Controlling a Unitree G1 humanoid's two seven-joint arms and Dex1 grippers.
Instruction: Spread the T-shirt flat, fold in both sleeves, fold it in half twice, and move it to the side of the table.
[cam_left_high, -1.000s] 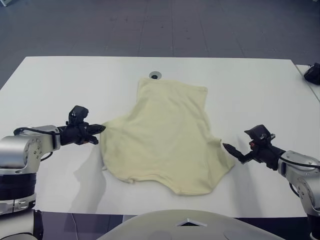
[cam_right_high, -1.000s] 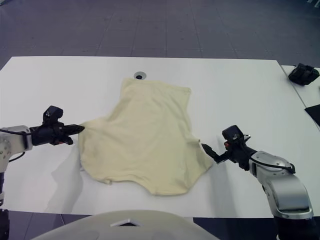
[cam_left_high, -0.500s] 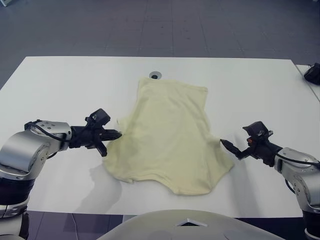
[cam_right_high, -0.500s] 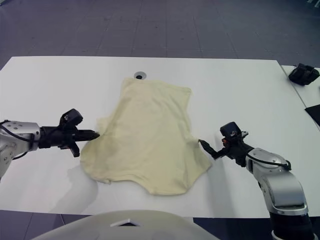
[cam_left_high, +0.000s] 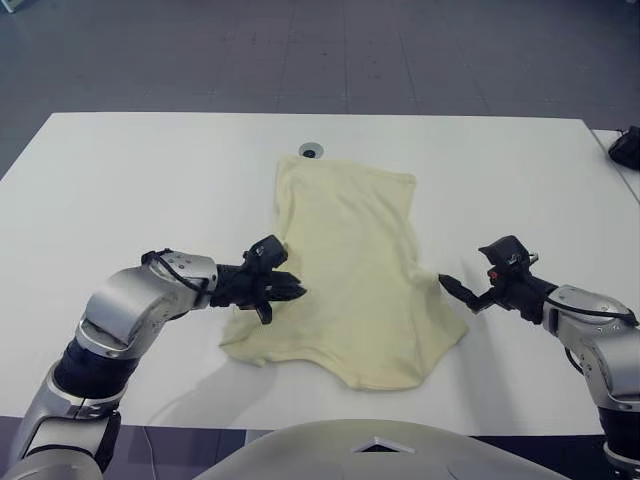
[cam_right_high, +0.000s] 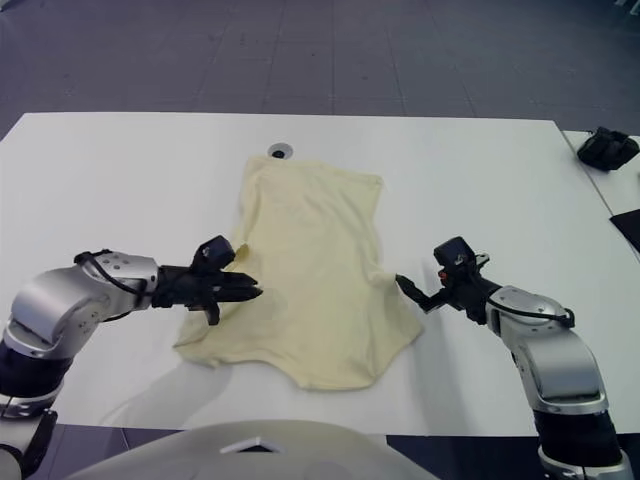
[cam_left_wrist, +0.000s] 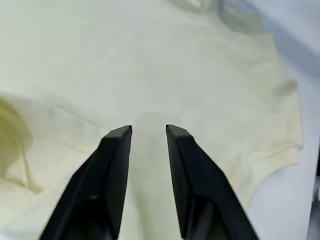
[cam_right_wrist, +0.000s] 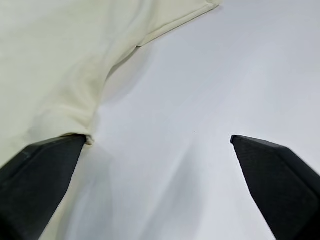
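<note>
The pale yellow T-shirt (cam_left_high: 350, 270) lies in the middle of the white table (cam_left_high: 120, 180), collar end toward me. My left gripper (cam_left_high: 290, 292) is over the shirt's left part, opening to let go of its cloth (cam_left_wrist: 149, 150), with the left sleeve carried in over the body. My right gripper (cam_left_high: 455, 292) sits at the shirt's right side, open, one fingertip (cam_right_wrist: 45, 155) beside the right sleeve's edge (cam_right_wrist: 75, 120) and bare table between the fingers.
A round metal grommet (cam_left_high: 309, 150) sits in the table just beyond the shirt's far hem. A black object (cam_left_high: 625, 147) lies at the far right on a neighbouring surface. Bare table stretches wide on both sides of the shirt.
My left gripper has travelled right, dragging the left sleeve in over the shirt's body. The right gripper has crept slightly toward the right sleeve.
</note>
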